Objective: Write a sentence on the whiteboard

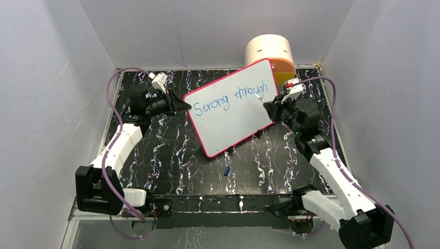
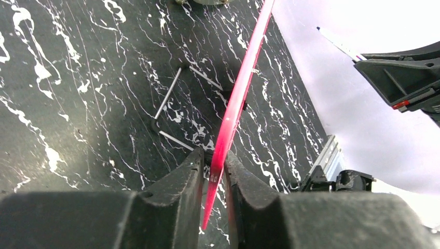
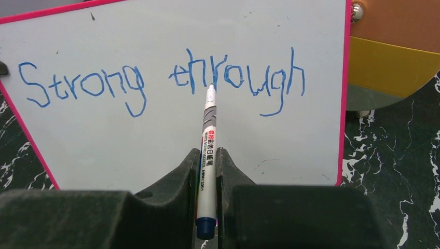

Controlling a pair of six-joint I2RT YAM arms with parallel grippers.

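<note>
Right tool (image 3: 207, 171) clamps marker (image 3: 208, 155); left tool (image 2: 214, 174) clasps whiteboard (image 2: 236, 104) edge; drum (image 1: 270, 52) contents unseen.

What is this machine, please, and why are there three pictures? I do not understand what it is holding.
These are two robot arms fixed at the near edge of a black marbled table. One picture looks down from above; the other two come from small cameras on each wrist.

The left gripper pinches the pink edge of the whiteboard, holding it tilted. The right gripper is shut on a marker, whose tip is at the blue writing, which reads "Strong through".

Behind the board stands a round beige and orange container. A small blue piece, perhaps the marker's cap, lies on the table.
</note>
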